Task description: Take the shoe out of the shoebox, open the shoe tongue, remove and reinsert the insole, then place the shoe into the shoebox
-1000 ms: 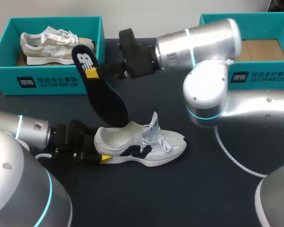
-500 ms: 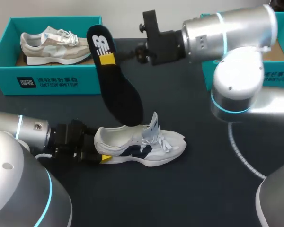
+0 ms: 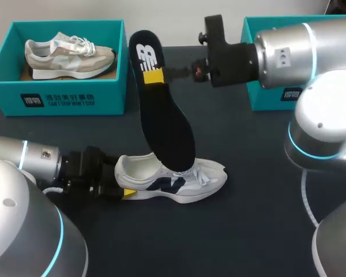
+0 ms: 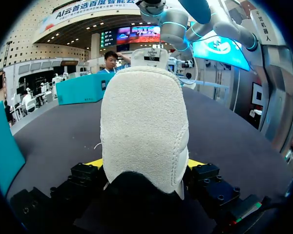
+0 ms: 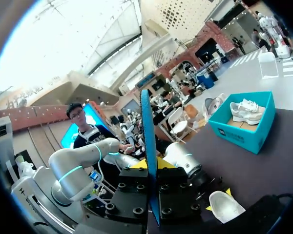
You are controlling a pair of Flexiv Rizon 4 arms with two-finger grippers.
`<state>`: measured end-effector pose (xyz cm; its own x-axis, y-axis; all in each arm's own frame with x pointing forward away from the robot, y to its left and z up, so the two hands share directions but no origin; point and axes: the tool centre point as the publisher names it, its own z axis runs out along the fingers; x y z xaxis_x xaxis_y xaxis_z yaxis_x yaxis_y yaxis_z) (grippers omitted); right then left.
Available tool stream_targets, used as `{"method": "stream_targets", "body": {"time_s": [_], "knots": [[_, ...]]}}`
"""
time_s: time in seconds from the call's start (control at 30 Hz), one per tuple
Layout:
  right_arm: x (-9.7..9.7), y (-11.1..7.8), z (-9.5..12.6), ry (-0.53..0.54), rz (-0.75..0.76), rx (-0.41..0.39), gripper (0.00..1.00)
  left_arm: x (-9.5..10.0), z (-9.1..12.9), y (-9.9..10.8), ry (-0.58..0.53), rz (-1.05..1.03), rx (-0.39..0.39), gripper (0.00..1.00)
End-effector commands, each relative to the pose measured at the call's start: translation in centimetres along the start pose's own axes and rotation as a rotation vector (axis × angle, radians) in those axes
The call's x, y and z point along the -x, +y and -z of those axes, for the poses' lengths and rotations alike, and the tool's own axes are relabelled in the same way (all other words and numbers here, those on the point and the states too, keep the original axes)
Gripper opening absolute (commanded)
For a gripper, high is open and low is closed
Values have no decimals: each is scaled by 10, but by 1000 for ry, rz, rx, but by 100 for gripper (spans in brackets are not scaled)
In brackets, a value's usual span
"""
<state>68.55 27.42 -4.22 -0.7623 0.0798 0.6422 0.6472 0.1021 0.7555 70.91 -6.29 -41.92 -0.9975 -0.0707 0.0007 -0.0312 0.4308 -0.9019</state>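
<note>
Since the earlier frames the insole [image 3: 164,109] has been carried toward 3 o'clock and tipped more upright. The right arm's wrist has been drawn back toward 2 o'clock, while the shoe [image 3: 173,179] and the left arm are unchanged.

The insole is judged to be light, thin and floppy, so it is likely to sag or swing if gripped far from the end being guided. It is best held across its flat faces near the heel, which leaves the toe free to be fed in. The shoe is judged light, with a soft upper and a firmer heel, and the heel is the sensible place to steady it.

The right gripper [image 3: 155,76] is held level, pointing toward 9 o'clock. It is closed on the insole's heel end, which is seen edge-on between the fingers in the right wrist view. The insole's toe hangs down over the shoe's opening.

The left gripper [image 3: 126,187] is kept low on the table, pointing toward 3 o'clock and clamped on the shoe's heel from both sides. The shoe lies just toward 6 o'clock of centre, and the shoebox [image 3: 265,98] is seen at 2 o'clock, partly hidden by the right arm.
</note>
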Motion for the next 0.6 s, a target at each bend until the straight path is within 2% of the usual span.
{"method": "stream_targets", "body": {"time_s": [0.03,0.37,0.53,0.6], "knots": [[-7,-8,5,-17,-3,24,0,1,-2,3,0,0,2,0],[-7,-8,5,-17,-3,24,0,1,-2,3,0,0,2,0],[-15,7,29,-28,-73,79,0,1,-2,3,0,0,2,0],[-21,14,37,-35,-81,59,0,1,-2,3,0,0,2,0]]}}
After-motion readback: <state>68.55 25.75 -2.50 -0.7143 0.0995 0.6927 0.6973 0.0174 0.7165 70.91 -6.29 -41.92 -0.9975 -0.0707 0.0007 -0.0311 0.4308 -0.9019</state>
